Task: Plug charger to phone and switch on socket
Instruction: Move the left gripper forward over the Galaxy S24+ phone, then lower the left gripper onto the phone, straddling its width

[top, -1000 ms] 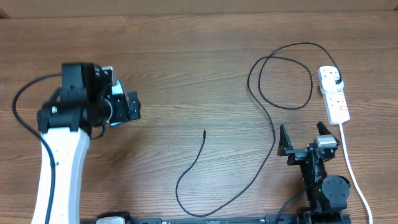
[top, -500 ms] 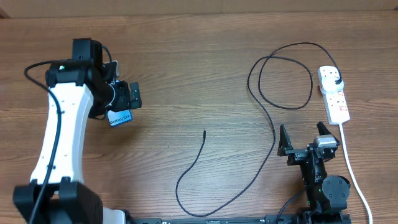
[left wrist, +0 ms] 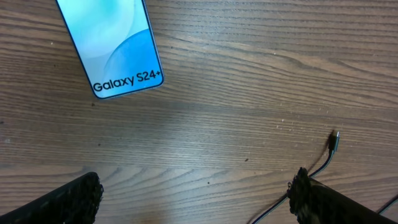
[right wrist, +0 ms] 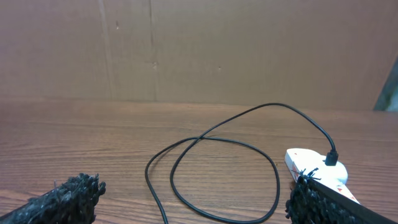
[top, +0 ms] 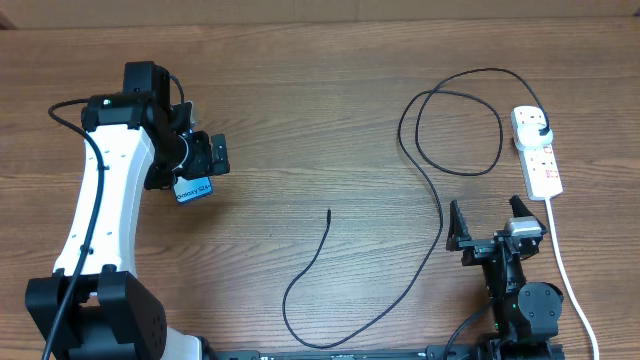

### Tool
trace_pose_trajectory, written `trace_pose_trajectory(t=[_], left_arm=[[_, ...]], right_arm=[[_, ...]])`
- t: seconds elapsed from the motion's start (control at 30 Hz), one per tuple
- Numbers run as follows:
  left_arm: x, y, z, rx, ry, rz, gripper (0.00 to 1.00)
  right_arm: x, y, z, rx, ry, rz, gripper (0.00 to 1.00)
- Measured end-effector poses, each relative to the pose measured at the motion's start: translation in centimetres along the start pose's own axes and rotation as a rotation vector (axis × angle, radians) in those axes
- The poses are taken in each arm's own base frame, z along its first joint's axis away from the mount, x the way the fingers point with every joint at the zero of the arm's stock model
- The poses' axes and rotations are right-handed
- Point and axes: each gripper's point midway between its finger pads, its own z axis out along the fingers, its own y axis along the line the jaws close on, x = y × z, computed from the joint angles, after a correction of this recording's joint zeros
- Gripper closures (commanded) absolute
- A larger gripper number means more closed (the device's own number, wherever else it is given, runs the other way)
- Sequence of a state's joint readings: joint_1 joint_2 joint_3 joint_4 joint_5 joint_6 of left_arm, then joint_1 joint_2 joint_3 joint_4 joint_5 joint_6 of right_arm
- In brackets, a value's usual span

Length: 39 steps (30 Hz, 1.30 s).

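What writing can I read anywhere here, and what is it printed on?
"Galaxy S24+": black lettering at one end of the phone screen, clear in the left wrist view.
Red markings on the socket: too small to read.
No other text shows.

Wooden table (top: 300,90) bears phone (top: 194,189), charger (top: 440,218), socket (top: 538,160)

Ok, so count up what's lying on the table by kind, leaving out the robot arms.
Smartphone: 1
Black charger cable: 1
White power strip: 1
Total: 3
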<state>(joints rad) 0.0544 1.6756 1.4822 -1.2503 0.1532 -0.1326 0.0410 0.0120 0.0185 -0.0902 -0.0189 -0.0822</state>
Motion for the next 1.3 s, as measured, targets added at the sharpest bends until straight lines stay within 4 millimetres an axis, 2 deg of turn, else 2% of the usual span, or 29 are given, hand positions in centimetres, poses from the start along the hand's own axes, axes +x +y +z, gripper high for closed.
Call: trace_pose_trajectory(t=[0.4,0.8,1.13,1.3], left_arm=[[0.3,0.0,-0.2,-0.002,0.015,-0.056,0.0],[0.2,0.1,-3.0,-0.034,0.006,-0.143,0.0],[-0.4,1.7,-4.5,-0.066,-0.01,-0.214,0.0],[-0.9,2.4,-3.5,-0.091,0.068,-0.235,0.0]], right_arm=[[0.0,0.0,0.0,0.0,0.0,0.0,0.0],[0.0,0.0,0.0,0.0,-0.001,0.0,0.0],[0.0,0.0,0.0,0.0,0.0,0.0,0.0],[0.0,0.0,0.0,0.0,0.0,0.0,0.0]])
